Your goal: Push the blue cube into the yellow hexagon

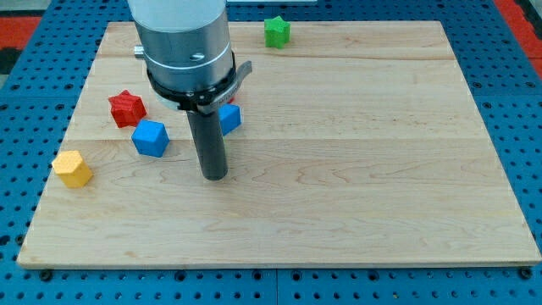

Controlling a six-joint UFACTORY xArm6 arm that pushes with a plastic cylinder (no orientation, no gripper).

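Note:
A blue cube sits on the wooden board at the view's left. A yellow hexagon lies further left and lower, near the board's left edge, apart from the cube. My tip rests on the board to the right of the blue cube and a little lower, with a gap between them. A second blue block shows partly behind the rod, above my tip.
A red star lies just above and left of the blue cube. A green star sits near the board's top edge. The wooden board lies on a blue pegboard table; the arm's grey body hides part of the board's top.

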